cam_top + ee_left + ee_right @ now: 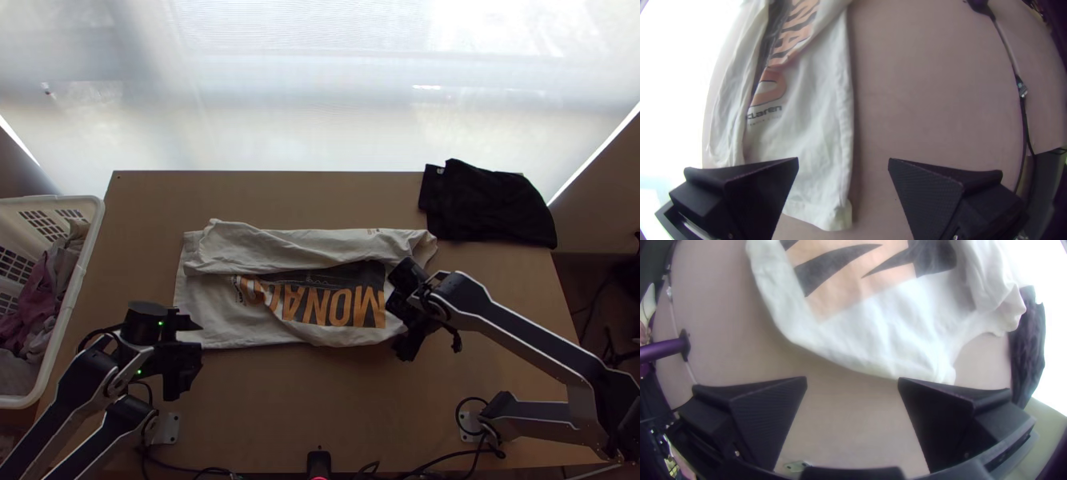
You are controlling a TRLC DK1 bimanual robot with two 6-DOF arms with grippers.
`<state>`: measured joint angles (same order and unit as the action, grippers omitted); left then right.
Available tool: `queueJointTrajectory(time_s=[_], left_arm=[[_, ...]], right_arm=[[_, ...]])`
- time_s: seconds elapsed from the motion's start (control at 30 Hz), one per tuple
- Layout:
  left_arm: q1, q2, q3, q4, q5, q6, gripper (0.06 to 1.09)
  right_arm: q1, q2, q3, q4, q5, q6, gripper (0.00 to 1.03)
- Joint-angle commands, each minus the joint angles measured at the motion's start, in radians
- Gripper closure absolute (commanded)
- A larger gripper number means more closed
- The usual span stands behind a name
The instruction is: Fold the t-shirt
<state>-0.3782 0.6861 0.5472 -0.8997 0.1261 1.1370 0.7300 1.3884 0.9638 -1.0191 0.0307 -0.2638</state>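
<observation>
- A white laundry basket (98,228) is placed beyond the left gripper's outer side, with crumpled laundry (48,292) piled in it.
- The left gripper (194,339) is held near the cream printed t-shirt's left end, its fingers spread wide and nothing gripped. If they were closed from this pose, the end might be pinched off-centre or missed, since bare table (924,102) is also spanned by the gap.
- The cream printed t-shirt (228,328) is laid between the two sets of fingers, partly folded: a loose flap (244,248) is turned lengthwise from the far side, and part of the lettered print (328,304) is left exposed. The flap could be dragged askew or rucked up if one end were pulled harder, because its edge is wavy and unpressed.
- The right gripper (852,378) is positioned by the shirt's near right corner, its fingers also well parted, with no cloth caught. Only one layer might be picked up there, as the near edge is bowed and the layers are uneven.
- A black folded garment (488,204) is set beyond the right fingers, near the shirt's far right corner; it could be snagged by a wide sweep.
</observation>
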Motion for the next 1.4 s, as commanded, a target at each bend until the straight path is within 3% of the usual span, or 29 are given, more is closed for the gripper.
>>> queueJointTrajectory(time_s=[0.0, 0.27, 0.33, 0.4, 0.6, 0.67, 0.77, 1.0, 1.2, 1.3, 1.33, 1.37], left_arm=[[-0.085, -0.022, -0.05, -0.024, -0.008, -0.011, 0.11], [-0.099, 0.004, -0.118, 0.09, -0.051, -0.005, 0.11], [-0.096, 0.02, -0.116, 0.119, -0.054, -0.006, 0.17], [-0.09, 0.043, -0.116, 0.145, -0.056, -0.01, 0.2], [-0.062, 0.121, -0.099, 0.203, -0.052, -0.025, 0.65], [-0.047, 0.13, -0.099, 0.212, -0.046, -0.026, 0.75], [-0.028, 0.133, -0.104, 0.22, -0.042, -0.026, 0.83], [0.051, 0.122, -0.098, 0.225, -0.039, 0.02, 0.99], [0.182, 0.122, 0.003, 0.182, 0.018, -0.006, 1.05], [0.206, 0.125, 0.033, 0.119, 0.049, -0.046, 1.05], [0.206, 0.124, 0.031, 0.097, 0.056, -0.046, 1.01], [0.203, 0.122, 0.03, 0.067, 0.058, -0.046, 0.91]], right_arm=[[0.082, -0.011, -0.059, 0.085, 0.063, 0.018, 0.08], [0.135, 0.011, -0.111, 0.189, 0.133, 0.018, 0.08], [0.135, 0.011, -0.105, 0.209, 0.152, 0.02, 0.11], [0.132, 0.012, -0.099, 0.235, 0.161, 0.018, 0.2], [0.129, 0.006, -0.094, 0.289, 0.172, -0.026, 0.68], [0.129, 0.004, -0.092, 0.289, 0.172, -0.043, 0.82], [0.123, 0.006, -0.105, 0.29, 0.17, -0.057, 1.0], [0.082, -0.019, -0.119, 0.29, 0.133, -0.054, 1.0], [-0.055, -0.063, -0.094, 0.248, 0.006, -0.057, 1.0], [-0.089, -0.077, -0.114, 0.244, -0.011, -0.057, 1.0], [-0.09, -0.077, -0.122, 0.244, -0.011, -0.055, 1.0], [-0.086, -0.078, -0.128, 0.244, -0.011, -0.051, 1.0]])
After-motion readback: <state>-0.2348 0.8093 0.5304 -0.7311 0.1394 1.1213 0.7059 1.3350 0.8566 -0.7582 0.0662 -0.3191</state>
